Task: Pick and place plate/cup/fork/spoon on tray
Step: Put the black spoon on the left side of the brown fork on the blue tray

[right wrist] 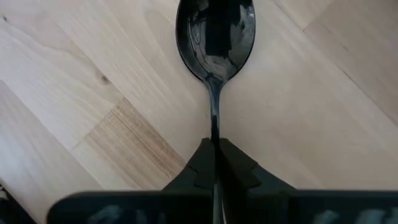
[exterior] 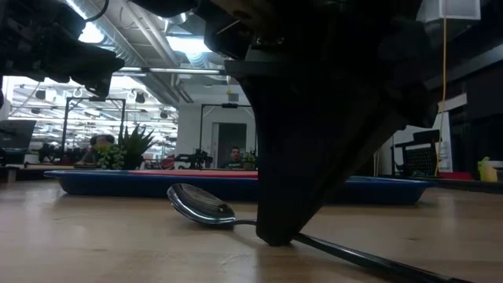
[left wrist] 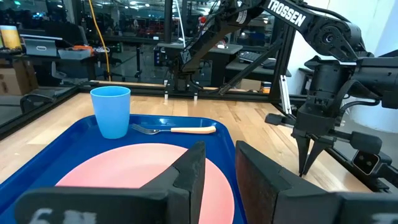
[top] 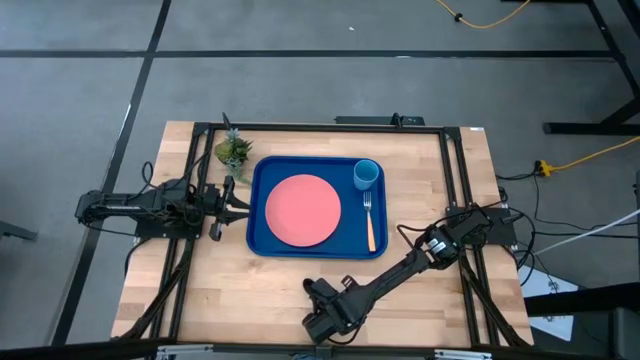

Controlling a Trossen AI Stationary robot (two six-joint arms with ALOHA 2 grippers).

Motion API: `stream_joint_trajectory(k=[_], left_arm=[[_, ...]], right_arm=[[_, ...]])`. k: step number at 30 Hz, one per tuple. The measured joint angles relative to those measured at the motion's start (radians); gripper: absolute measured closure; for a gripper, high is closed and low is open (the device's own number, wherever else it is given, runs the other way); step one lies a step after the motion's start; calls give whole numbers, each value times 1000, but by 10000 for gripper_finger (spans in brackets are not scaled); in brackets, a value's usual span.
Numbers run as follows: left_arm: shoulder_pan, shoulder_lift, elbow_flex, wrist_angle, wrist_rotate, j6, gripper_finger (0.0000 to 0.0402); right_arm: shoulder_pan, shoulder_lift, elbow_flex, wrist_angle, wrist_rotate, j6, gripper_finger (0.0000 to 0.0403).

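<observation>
- Right hand (right wrist: 216, 163): lowered to the bench (top: 420, 290) near its front edge, fingers clenched on the thin handle of the spoon (right wrist: 216, 37).
- Spoon: lies flat on the bench in front of the tray (top: 262, 170), bowl up and pointing away from the hand.
- Tray contents: plate (top: 302, 209) at centre, cup (top: 366, 174) in the far right corner, fork (top: 369, 220) along the right side.
- Left hand (top: 238, 198): waits just left of the tray, fingers (left wrist: 190, 172) slightly parted, grasping nothing.
- Small potted plant (top: 233, 151): stands beside the tray's far left corner.

Salmon-pink plate (top: 302, 209), light-blue cup (top: 366, 175), tan-handled fork (top: 370, 222), deep-blue tray (top: 257, 232), dark shiny spoon (right wrist: 216, 37).
</observation>
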Motion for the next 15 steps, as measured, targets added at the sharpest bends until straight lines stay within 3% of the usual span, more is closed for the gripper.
stream_joint_trajectory(k=[15], left_arm=[[0, 0, 0, 0, 0, 0, 321]], right_arm=[[0, 0, 1, 12, 2, 0, 396]])
